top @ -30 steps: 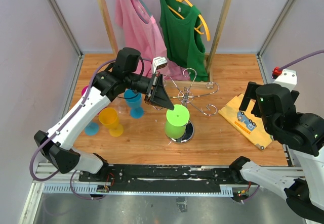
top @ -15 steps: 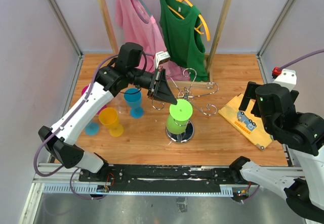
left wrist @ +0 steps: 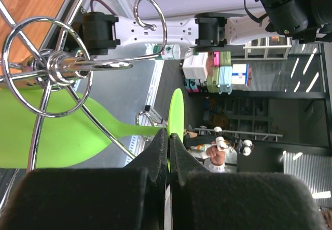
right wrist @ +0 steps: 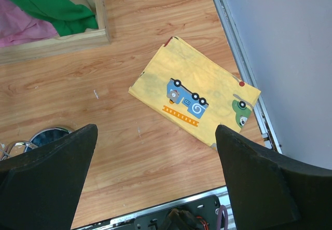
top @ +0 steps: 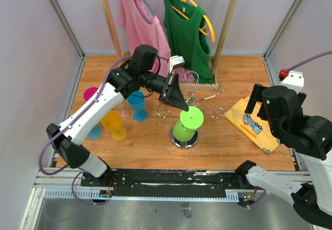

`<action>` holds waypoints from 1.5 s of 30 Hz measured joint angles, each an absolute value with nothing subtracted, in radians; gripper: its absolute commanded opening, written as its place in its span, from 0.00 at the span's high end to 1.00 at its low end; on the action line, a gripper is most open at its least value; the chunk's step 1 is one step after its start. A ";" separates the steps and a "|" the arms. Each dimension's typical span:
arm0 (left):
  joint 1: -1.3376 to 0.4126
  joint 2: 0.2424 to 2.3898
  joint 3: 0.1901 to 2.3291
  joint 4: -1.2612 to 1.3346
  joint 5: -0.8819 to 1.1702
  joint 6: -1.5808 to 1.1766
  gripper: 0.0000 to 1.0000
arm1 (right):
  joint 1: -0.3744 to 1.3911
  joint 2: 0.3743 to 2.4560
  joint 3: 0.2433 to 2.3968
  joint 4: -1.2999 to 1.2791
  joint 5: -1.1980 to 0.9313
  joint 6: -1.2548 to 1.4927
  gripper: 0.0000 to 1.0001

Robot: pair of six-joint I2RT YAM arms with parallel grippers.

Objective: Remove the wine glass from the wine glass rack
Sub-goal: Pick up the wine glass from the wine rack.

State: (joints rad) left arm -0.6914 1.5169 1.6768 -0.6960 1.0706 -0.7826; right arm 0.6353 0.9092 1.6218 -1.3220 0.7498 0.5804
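Observation:
A lime-green wine glass [top: 184, 127] hangs upside down on the wine glass rack [top: 196, 93], a chrome wire stand with scrolled arms on a round mirror base [top: 193, 138]. My left gripper [top: 182, 107] is shut on the rim of the glass's flat foot [top: 191, 118]. In the left wrist view the thin foot [left wrist: 176, 108] is pinched edge-on in the left gripper [left wrist: 169, 136], the green bowl [left wrist: 62, 134] lies behind the rack's wire hub [left wrist: 57, 66]. My right gripper [right wrist: 155, 131] hovers open over the yellow cloth, far right of the rack.
Blue [top: 137, 103], yellow [top: 113, 124] and magenta [top: 92, 93] plastic glasses stand left of the rack. A yellow cloth with a truck print [top: 253, 123] [right wrist: 196, 103] lies at the right. A wooden clothes rail [top: 106, 17] holds a pink shirt [top: 140, 22] and a green shirt [top: 185, 30] at the back.
My left arm has swung to the right and slightly back, carrying the glass's foot the same way. The rack's wire arms have shifted with it. The right arm has not moved.

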 measured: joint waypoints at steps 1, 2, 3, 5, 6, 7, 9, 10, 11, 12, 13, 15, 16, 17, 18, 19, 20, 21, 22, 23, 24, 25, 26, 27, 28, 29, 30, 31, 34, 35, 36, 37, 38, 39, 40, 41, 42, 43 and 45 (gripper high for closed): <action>-0.696 1.519 1.679 -0.695 1.070 -0.783 1.00 | 0.635 0.909 1.622 -1.322 0.750 0.580 0.01; -0.700 1.521 1.682 -0.693 1.071 -0.783 1.00 | 0.635 0.908 1.622 -1.322 0.750 0.580 0.01; -0.704 1.522 1.683 -0.690 1.071 -0.783 1.00 | 0.635 0.908 1.622 -1.322 0.750 0.580 0.02; -0.709 1.522 1.683 -0.689 1.071 -0.783 1.00 | 0.635 0.907 1.622 -1.322 0.750 0.580 0.01; -0.711 1.523 1.683 -0.688 1.071 -0.783 1.00 | 0.635 0.907 1.622 -1.322 0.750 0.580 0.01; -0.712 1.523 1.683 -0.689 1.071 -0.783 1.00 | 0.635 0.907 1.622 -1.322 0.750 0.580 0.01; -0.713 1.523 1.683 -0.688 1.071 -0.783 1.00 | 0.635 0.906 1.622 -1.322 0.750 0.580 0.01; -0.714 1.523 1.683 -0.688 1.071 -0.783 1.00 | 0.635 0.905 1.622 -1.322 0.750 0.580 0.01; -0.714 1.523 1.683 -0.687 1.071 -0.783 1.00 | 0.635 0.904 1.622 -1.322 0.750 0.580 0.01; -0.714 1.523 1.683 -0.686 1.071 -0.783 1.00 | 0.635 0.902 1.622 -1.322 0.750 0.580 0.01; -0.715 1.523 1.683 -0.686 1.071 -0.783 1.00 | 0.635 0.901 1.622 -1.322 0.750 0.581 0.01; -0.715 1.522 1.681 -0.685 1.071 -0.783 1.00 | 0.635 0.897 1.622 -1.322 0.750 0.581 0.01; -0.715 1.522 1.678 -0.683 1.071 -0.783 1.00 | 0.635 0.896 1.622 -1.322 0.750 0.581 0.01; -0.715 1.520 1.672 -0.682 1.071 -0.783 1.00 | 0.635 0.894 1.622 -1.322 0.750 0.581 0.01; -0.715 1.519 1.666 -0.682 1.071 -0.783 1.00 | 0.635 0.894 1.622 -1.322 0.750 0.581 0.01; -0.715 1.517 1.658 -0.682 1.071 -0.783 1.00 | 0.635 0.893 1.622 -1.322 0.750 0.581 0.01; -0.715 1.516 1.652 -0.682 1.071 -0.782 1.00 | 0.635 0.893 1.622 -1.322 0.750 0.581 0.02; -0.715 1.515 1.645 -0.682 1.071 -0.782 1.00 | 0.635 0.893 1.622 -1.322 0.750 0.581 0.02; -0.715 1.514 1.641 -0.682 1.071 -0.782 1.00 | 0.635 0.893 1.622 -1.322 0.750 0.581 0.01; -0.715 1.514 1.637 -0.682 1.071 -0.782 1.00 | 0.635 0.893 1.622 -1.322 0.750 0.582 0.01; -0.715 1.514 1.637 -0.682 1.070 -0.782 1.00 | 0.635 0.893 1.622 -1.322 0.750 0.582 0.01; -0.715 1.514 1.637 -0.682 1.070 -0.782 1.00 | 0.635 0.893 1.622 -1.322 0.749 0.582 0.01; -0.715 1.514 1.637 -0.682 1.070 -0.782 1.00 | 0.635 0.893 1.622 -1.322 0.749 0.584 0.01; -0.715 1.514 1.637 -0.681 1.070 -0.782 1.00 | 0.635 0.892 1.622 -1.322 0.749 0.585 0.01; -0.715 1.514 1.637 -0.680 1.070 -0.782 1.00 | 0.635 0.892 1.622 -1.322 0.749 0.586 0.02; -0.715 1.514 1.637 -0.680 1.070 -0.782 1.00 | 0.635 0.892 1.622 -1.322 0.749 0.588 0.01; -0.715 1.514 1.637 -0.680 1.070 -0.783 1.00 | 0.635 0.891 1.622 -1.322 0.749 0.588 0.01; -0.715 1.514 1.637 -0.680 1.070 -0.782 1.00 | 0.635 0.891 1.622 -1.322 0.749 0.588 0.01; -0.715 1.514 1.637 -0.678 1.070 -0.783 1.00 | 0.635 0.888 1.622 -1.322 0.749 0.591 0.01; -0.715 1.514 1.637 -0.677 1.071 -0.783 1.00 | 0.635 0.888 1.622 -1.322 0.749 0.592 0.01; -0.716 1.514 1.637 -0.677 1.071 -0.782 1.00 | 0.635 0.887 1.622 -1.322 0.749 0.593 0.01; -0.716 1.514 1.636 -0.677 1.071 -0.782 1.00 | 0.635 0.886 1.622 -1.323 0.749 0.595 0.01; -0.716 1.513 1.635 -0.675 1.071 -0.783 1.00 | 0.635 0.886 1.622 -1.323 0.749 0.595 0.01; -0.716 1.511 1.631 -0.674 1.072 -0.782 1.00 | 0.635 0.886 1.622 -1.323 0.749 0.595 0.02; -0.716 1.509 1.628 -0.675 1.072 -0.783 1.00 | 0.635 0.886 1.622 -1.323 0.749 0.596 0.01; -0.716 1.508 1.626 -0.675 1.072 -0.782 1.00 | 0.635 0.886 1.622 -1.323 0.749 0.596 0.01; -0.717 1.506 1.625 -0.675 1.073 -0.782 1.00 | 0.635 0.886 1.622 -1.323 0.749 0.596 0.02; -0.717 1.504 1.625 -0.675 1.074 -0.782 1.00 | 0.635 0.886 1.622 -1.323 0.749 0.597 0.01; -0.717 1.500 1.625 -0.675 1.077 -0.783 1.00 | 0.635 0.887 1.622 -1.323 0.749 0.598 0.01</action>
State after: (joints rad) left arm -0.7170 1.4998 1.6249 -0.6746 1.0767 -0.7826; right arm 0.6353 0.8867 1.6218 -1.3228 0.7486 0.5976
